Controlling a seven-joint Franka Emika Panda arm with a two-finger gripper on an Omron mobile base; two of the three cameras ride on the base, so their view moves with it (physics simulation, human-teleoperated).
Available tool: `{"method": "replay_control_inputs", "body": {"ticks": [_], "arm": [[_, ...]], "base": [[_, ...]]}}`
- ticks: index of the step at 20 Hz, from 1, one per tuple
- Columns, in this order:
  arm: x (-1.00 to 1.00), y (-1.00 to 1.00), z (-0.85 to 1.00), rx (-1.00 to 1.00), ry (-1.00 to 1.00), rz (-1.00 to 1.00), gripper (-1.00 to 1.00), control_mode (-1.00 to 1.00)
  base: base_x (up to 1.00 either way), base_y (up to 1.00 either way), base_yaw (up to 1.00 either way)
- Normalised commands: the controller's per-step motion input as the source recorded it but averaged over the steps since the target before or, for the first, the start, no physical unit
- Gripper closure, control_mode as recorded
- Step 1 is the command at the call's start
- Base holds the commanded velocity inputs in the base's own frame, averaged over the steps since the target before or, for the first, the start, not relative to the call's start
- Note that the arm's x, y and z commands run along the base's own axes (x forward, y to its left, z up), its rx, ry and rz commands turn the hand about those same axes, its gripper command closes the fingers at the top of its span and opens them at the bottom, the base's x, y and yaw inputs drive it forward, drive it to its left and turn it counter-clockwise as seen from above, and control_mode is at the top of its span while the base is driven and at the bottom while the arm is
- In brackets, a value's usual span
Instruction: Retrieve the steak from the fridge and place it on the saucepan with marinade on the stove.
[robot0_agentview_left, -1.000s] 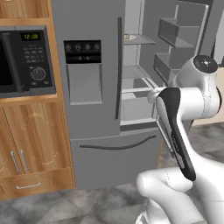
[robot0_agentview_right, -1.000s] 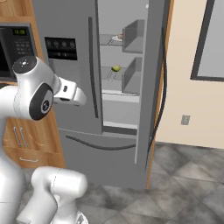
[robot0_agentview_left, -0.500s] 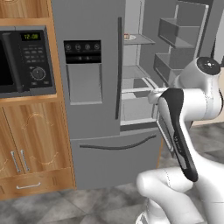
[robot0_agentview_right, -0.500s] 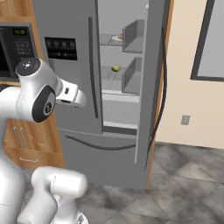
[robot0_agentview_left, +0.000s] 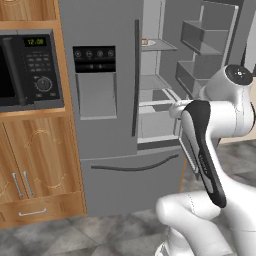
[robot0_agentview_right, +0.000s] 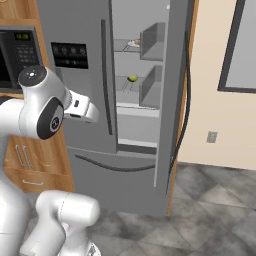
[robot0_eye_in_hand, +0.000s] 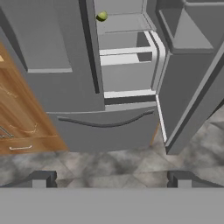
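A: Kitchen w/ grey tile floor; tall grey steel French-door fridge (robot0_agentview_left: 107, 100) has its right door (robot0_agentview_right: 172, 95) swung open, shelves showing. Black microwave (robot0_agentview_left: 27, 70) sits in the wood cabinets (robot0_agentview_left: 35, 170) beside it.

B: Where's the small flat reddish-pink steak?

A: Prob. that reddish bit on the white plate (robot0_agentview_right: 133, 43), top shelf, too small to be sure. Small green fruit (robot0_eye_in_hand: 102, 16) sits one shelf down.

B: Two-finger gripper (robot0_eye_in_hand: 112, 178)?

A: Fingers spread wide, holding nothing, well short of the shelves.

B: Risks?

A: Arm could clip the open door or shelf edge reaching in; could grab the fruit instead.

B: Any writing?

A: Microwave clock, approx. 12:00; nothing else legible.
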Motion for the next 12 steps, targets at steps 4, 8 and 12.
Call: {"method": "replay_control_inputs", "body": {"ticks": [4, 8, 12], "arm": [[0.0, 0.0, 0.0, 0.0, 0.0, 0.0, -1.0, 1.0], [0.0, 0.0, 0.0, 0.0, 0.0, 0.0, -1.0, 1.0], [0.0, 0.0, 0.0, 0.0, 0.0, 0.0, -1.0, 1.0]], "base": [[0.09, 0.0, 0.0], [0.41, 0.0, 0.0], [0.58, 0.0, 0.0]]}}
